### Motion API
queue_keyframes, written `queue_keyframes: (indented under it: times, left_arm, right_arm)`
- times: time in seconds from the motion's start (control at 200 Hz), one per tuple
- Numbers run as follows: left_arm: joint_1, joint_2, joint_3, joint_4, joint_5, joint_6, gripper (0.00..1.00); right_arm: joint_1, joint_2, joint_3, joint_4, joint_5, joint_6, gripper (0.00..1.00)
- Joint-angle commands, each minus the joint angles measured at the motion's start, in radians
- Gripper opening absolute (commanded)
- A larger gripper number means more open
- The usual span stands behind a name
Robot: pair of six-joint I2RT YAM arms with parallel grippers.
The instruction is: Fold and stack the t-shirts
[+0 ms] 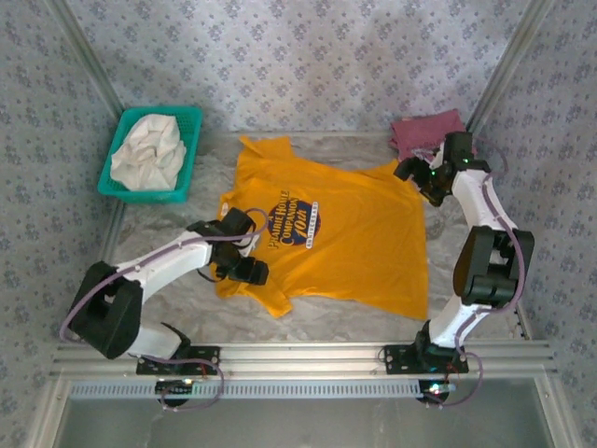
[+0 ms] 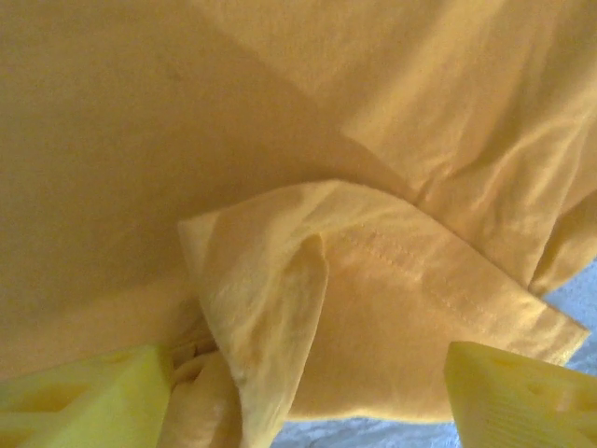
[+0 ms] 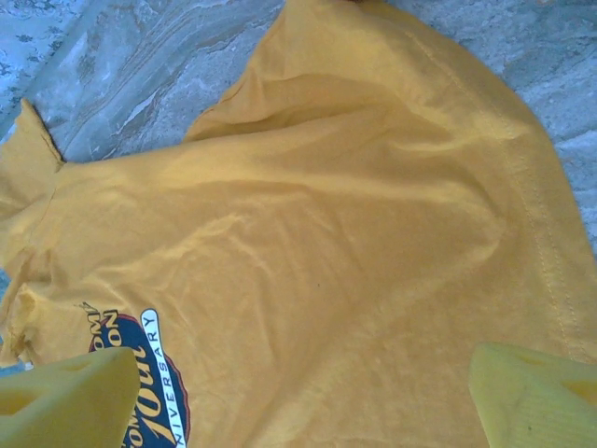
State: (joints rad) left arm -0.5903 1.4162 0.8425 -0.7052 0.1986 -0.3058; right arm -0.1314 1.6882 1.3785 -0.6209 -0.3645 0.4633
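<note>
Top external: yellow tee point(image 1: 354, 233) lies spread print-up mid-desk point(image 1: 354, 322), with its dark blue round print point(image 1: 294, 222) toward the L side. Maroon tee point(image 1: 424, 131) sits folded at the far R corner, just beside the yellow tee's far edge. Teal basket point(image 1: 159, 111) at far L holds a pale cloth point(image 1: 147, 154). L arm point(image 1: 159, 261) reaches over the tee's L end, R arm point(image 1: 490, 210) over its far-R corner.

L wrist: L fingers point(image 2: 84, 401) are spread open, w/ a rumpled hemmed fold of the yellow tee btwn them, bunched against one finger.

R wrist: R fingers point(image 3: 536, 392) are spread wide above the tee, gripping nothing.
</note>
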Motion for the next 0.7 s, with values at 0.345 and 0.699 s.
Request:
queue_keyframes:
  times: [0.345, 0.699]
  left_arm:
    - [-0.003, 0.090, 0.037, 0.066, 0.010, 0.051, 0.11]
    - [0.121, -0.122, 0.008, 0.054, -0.134, 0.003, 0.00]
  right_arm:
    - [-0.010, -0.105, -0.155, -0.004, -0.047, -0.005, 0.91]
    - [-0.020, -0.426, -0.387, -0.304, 0.096, 0.072, 0.90]
